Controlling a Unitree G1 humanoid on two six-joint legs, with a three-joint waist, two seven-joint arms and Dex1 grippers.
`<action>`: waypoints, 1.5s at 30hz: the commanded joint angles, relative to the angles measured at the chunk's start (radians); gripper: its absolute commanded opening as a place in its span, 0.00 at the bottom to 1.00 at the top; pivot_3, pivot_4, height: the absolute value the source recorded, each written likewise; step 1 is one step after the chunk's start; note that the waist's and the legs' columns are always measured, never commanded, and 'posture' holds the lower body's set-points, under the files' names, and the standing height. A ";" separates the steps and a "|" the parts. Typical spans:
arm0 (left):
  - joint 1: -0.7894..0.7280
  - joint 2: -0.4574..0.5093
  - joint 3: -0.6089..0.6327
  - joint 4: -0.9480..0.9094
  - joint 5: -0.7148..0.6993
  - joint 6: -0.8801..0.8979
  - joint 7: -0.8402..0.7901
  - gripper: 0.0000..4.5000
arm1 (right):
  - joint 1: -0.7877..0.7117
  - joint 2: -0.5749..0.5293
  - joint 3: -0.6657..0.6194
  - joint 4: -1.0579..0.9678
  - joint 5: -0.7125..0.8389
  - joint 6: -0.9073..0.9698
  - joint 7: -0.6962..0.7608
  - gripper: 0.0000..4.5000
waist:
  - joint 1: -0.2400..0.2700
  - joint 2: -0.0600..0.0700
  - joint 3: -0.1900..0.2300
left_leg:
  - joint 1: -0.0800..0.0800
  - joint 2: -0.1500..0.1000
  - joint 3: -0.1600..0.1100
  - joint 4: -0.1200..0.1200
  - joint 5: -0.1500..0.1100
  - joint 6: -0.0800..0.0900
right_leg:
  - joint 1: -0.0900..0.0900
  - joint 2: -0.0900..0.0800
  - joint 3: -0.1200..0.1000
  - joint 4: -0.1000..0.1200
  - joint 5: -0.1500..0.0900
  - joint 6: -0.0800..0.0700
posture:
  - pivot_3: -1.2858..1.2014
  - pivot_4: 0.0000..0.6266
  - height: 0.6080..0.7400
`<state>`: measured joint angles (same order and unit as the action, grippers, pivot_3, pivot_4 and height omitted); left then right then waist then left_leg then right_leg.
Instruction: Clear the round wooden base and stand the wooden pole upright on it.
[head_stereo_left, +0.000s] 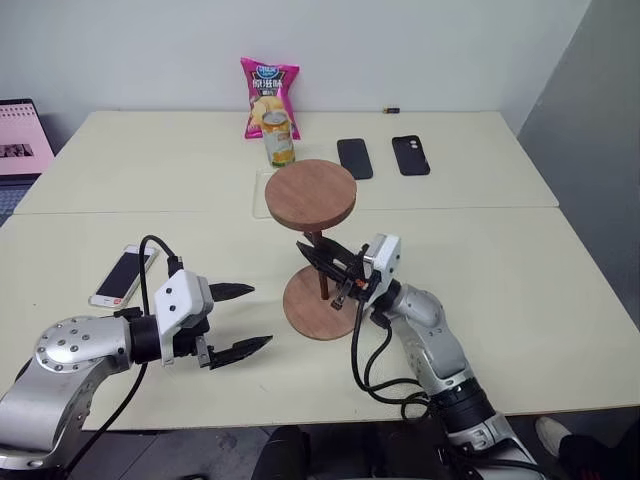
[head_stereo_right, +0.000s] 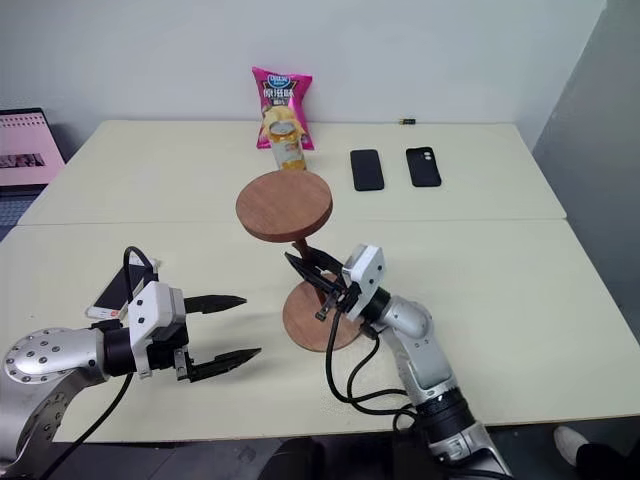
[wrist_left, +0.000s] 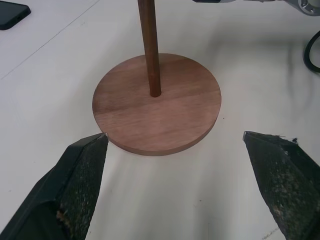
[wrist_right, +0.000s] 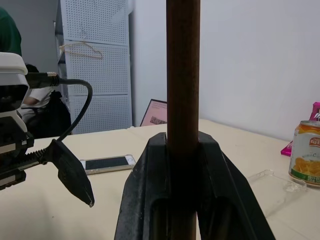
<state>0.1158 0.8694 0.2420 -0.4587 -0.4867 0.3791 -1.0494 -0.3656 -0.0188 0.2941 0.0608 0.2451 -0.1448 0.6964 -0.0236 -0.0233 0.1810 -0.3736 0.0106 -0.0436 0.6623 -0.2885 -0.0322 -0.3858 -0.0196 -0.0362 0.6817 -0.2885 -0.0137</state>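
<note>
The wooden pole (head_stereo_left: 321, 268) stood near upright, its long axis vertical, its foot at the centre hole of the round wooden base (head_stereo_left: 318, 304) on the table's (head_stereo_left: 520, 300) near half and its fixed disc up top. The right gripper (head_stereo_left: 330, 270), clamped shut on the pole mid-shaft, reached in from about four o'clock of the base, forearm low and fingers angled slightly upward. The left gripper (head_stereo_left: 237, 320) hovered at about nine o'clock, jaws spread wide and empty, aimed at the base, the farther of the two
</note>
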 joint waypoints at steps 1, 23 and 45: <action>-0.001 0.001 0.003 -0.005 0.000 -0.021 -0.004 1.00 | 0.034 -0.033 0.007 0.031 -0.011 0.117 -0.003 0.05 | 0.000 0.000 0.000 | 0.000 0.000 0.000 0.000 0.000 0.000 | 0.001 0.000 0.000 0.000 0.000 0.000 | 0.52 0.24 1.00; -0.051 -0.005 -0.024 -0.004 -0.001 -0.006 0.031 1.00 | 0.031 -0.089 0.020 -0.022 0.012 0.234 0.013 0.24 | 0.017 0.004 -0.019 | 0.011 0.000 0.000 -0.003 0.000 0.000 | 0.011 0.000 0.000 -0.002 -0.002 -0.001 | 0.52 0.24 1.00; -0.063 0.111 0.095 -0.067 -0.001 0.169 0.106 1.00 | 0.029 -0.480 -0.144 -0.283 0.081 0.377 0.215 0.99 | 0.019 0.004 -0.006 | 0.007 0.001 0.002 -0.005 0.000 0.000 | 0.005 0.001 0.002 -0.002 -0.004 0.002 | 0.52 0.24 1.00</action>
<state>0.0430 0.9599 0.2842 -0.4920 -0.4837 0.5423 -0.9452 -0.3125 -0.4659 0.2010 -0.1584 0.2843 0.2291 0.8670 -0.0049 -0.0189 0.1751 -0.3662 0.0113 -0.0414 0.6577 -0.2888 -0.0318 -0.3808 -0.0186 -0.0346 0.6797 -0.2925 -0.0117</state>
